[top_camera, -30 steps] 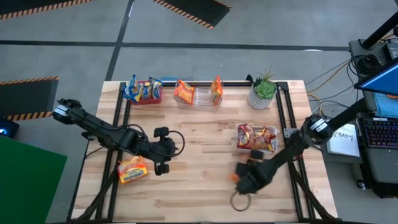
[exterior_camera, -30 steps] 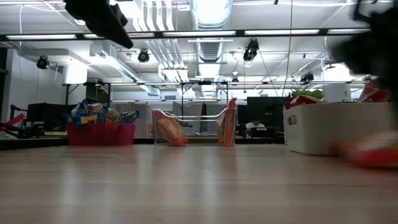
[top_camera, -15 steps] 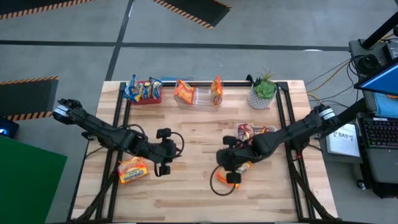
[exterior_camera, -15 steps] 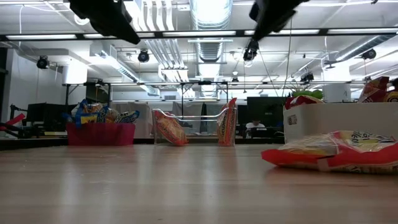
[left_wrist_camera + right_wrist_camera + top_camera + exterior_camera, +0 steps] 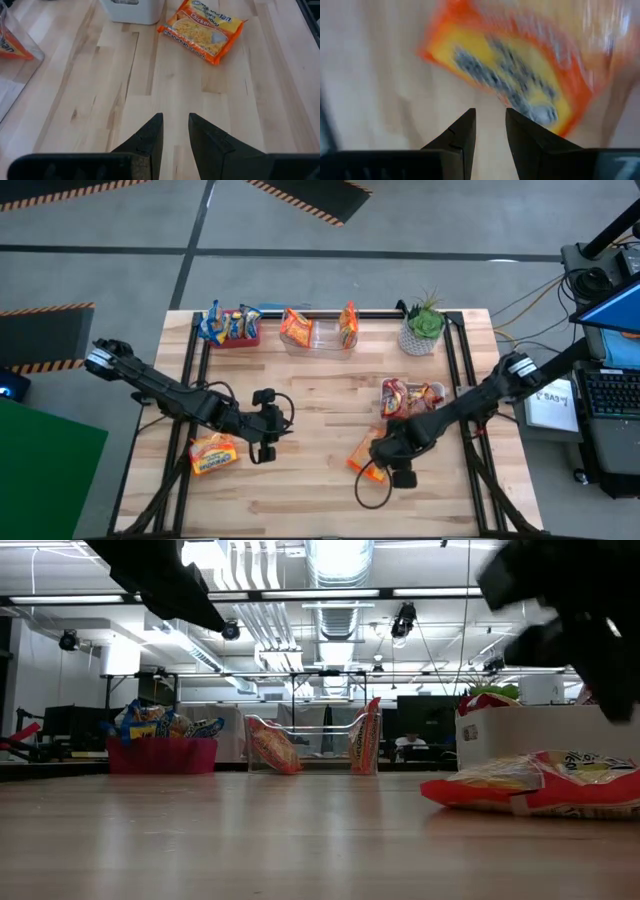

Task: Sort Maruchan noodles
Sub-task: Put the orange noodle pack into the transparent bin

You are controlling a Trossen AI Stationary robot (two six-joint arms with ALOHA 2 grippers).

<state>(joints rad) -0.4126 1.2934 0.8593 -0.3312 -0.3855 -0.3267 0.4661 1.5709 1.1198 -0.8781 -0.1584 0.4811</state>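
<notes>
An orange Maruchan packet [image 5: 362, 454] lies flat on the wood [image 5: 540, 785], right of the table's middle. My right gripper [image 5: 384, 464] hovers just right of it and slightly open, the packet [image 5: 520, 75] filling the view ahead of its fingers [image 5: 490, 117]. My left gripper [image 5: 282, 423] waits left of centre, fingers a little apart [image 5: 175, 122], facing that packet [image 5: 202, 31]. A second orange packet [image 5: 213, 452] lies near the left edge.
At the far edge stand a red bin [image 5: 230, 328] of blue packets, a clear bin [image 5: 320, 330] holding orange packets, and a potted plant [image 5: 422, 325]. A white bin [image 5: 412, 402] with red packets stands on the right side, just beyond the right gripper.
The right gripper swung from the near right toward the table's left, then drew back toward the right and near edge. The orange packet, blurred and moving by that gripper a second ago, has lain still on the table for the last half second.
</notes>
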